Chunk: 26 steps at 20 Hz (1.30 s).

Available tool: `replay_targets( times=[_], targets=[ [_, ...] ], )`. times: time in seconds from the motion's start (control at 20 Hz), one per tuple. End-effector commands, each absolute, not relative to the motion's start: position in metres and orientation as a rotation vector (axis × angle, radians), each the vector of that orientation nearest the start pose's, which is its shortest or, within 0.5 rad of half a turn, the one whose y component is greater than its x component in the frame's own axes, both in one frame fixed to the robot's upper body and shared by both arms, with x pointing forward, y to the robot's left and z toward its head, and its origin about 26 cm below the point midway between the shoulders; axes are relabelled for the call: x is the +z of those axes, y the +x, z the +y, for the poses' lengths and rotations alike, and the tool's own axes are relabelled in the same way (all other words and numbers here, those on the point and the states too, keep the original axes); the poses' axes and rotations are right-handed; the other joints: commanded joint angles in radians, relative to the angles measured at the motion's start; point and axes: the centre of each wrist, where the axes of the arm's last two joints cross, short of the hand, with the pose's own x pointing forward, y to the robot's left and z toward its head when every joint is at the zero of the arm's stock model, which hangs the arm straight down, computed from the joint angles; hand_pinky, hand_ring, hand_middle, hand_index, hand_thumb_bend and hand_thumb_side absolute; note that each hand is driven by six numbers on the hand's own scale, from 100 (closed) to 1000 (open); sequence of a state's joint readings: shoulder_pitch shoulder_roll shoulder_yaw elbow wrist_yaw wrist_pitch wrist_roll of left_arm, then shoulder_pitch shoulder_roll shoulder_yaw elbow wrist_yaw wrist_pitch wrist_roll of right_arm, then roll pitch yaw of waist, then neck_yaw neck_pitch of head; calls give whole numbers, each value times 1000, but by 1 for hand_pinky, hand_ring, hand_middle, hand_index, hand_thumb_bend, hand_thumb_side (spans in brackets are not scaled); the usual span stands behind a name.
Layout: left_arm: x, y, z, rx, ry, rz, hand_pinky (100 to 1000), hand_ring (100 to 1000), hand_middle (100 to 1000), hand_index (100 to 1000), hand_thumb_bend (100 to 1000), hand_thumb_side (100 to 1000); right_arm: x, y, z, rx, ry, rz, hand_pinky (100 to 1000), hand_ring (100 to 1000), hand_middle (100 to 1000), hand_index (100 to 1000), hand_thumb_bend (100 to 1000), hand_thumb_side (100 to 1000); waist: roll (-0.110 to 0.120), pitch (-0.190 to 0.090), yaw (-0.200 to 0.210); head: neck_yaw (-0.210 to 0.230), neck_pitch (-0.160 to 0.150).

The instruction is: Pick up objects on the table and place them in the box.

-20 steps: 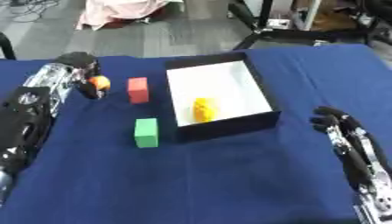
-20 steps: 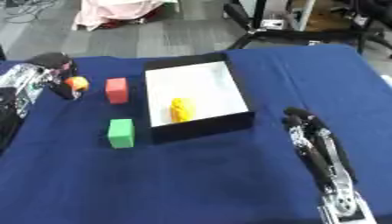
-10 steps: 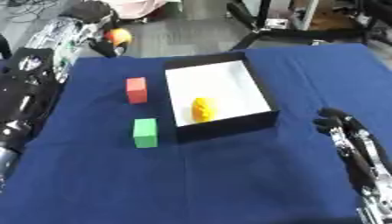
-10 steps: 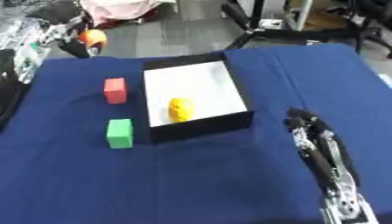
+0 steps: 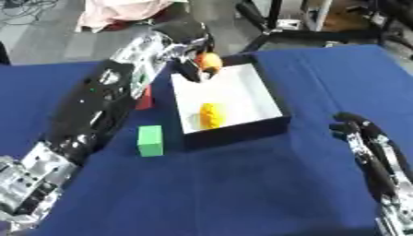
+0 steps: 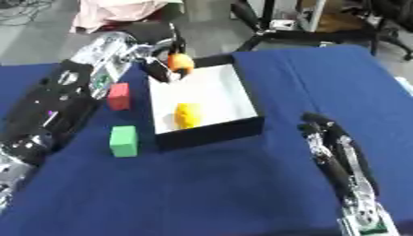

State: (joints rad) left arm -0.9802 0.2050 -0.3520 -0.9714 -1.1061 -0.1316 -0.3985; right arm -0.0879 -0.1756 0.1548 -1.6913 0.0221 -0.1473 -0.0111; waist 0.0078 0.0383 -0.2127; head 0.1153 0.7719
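My left hand [image 5: 187, 42] reaches over the far left corner of the box [image 5: 274, 102], its fingers curled round a small orange ball [image 5: 209, 60] held above the box's white floor. A yellow object [image 5: 211, 114] lies inside the box. A green block [image 5: 150, 140] stands on the blue cloth left of the box. A red block [image 6: 119, 96] shows best in the right eye view, beside my left forearm, which partly hides it in the left eye view. My right hand [image 6: 322, 133] rests open at the lower right, fingers up.
The blue tablecloth [image 5: 242, 193] covers the table. Beyond the far edge are grey floor, a pink cloth [image 5: 121, 11] and black chair legs [image 5: 266, 23].
My left arm has swung right from the table's far left corner, carrying the orange ball over the box. The right hand has stayed put.
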Motion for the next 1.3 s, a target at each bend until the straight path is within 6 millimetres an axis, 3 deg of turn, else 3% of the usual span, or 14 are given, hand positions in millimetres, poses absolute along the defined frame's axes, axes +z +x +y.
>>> replay_targets(
  times=[0.05, 0.1, 0.2, 0.55, 0.65, 0.75, 1.0, 1.3],
  targets=[
    [171, 469, 131, -1833, 922, -1438, 470, 507, 664, 802, 531, 607, 50, 295, -228, 307, 13, -1924, 808, 778, 769, 805, 100, 654, -16, -18, 2, -8, -2],
    [171, 469, 135, -1821, 937, -1446, 516, 549, 712, 839, 608, 676, 50, 295, -228, 306, 12, -1924, 808, 778, 769, 805, 100, 654, -16, -18, 3, -9, -2],
    [178, 471, 145, -1787, 974, -1466, 550, 578, 749, 863, 652, 731, 50, 295, -229, 306, 10, -1923, 807, 778, 769, 805, 100, 655, -16, -18, 6, -9, -2],
    [238, 473, 199, -1575, 1112, -1502, 552, 561, 738, 858, 588, 685, 48, 294, -232, 303, -3, -1917, 807, 777, 769, 805, 100, 657, -12, -19, 17, -17, -2],
    [245, 475, 220, -1526, 1119, -1441, 557, 566, 741, 856, 575, 673, 48, 294, -232, 304, -4, -1915, 807, 777, 769, 805, 100, 658, -11, -20, 19, -20, -2],
    [239, 479, 237, -1508, 1108, -1345, 569, 579, 753, 865, 579, 678, 48, 294, -232, 304, -6, -1914, 807, 777, 769, 805, 100, 659, -9, -20, 21, -23, -2],
    [203, 488, 267, -1504, 1033, -1075, 581, 588, 759, 868, 592, 638, 48, 294, -233, 304, -8, -1913, 807, 778, 769, 805, 100, 660, -10, -18, 19, -32, -2],
    [179, 494, 280, -1499, 1016, -897, 563, 572, 759, 865, 599, 611, 48, 294, -232, 302, -7, -1912, 806, 777, 769, 805, 100, 662, -12, -16, 18, -33, -2]
  ],
)
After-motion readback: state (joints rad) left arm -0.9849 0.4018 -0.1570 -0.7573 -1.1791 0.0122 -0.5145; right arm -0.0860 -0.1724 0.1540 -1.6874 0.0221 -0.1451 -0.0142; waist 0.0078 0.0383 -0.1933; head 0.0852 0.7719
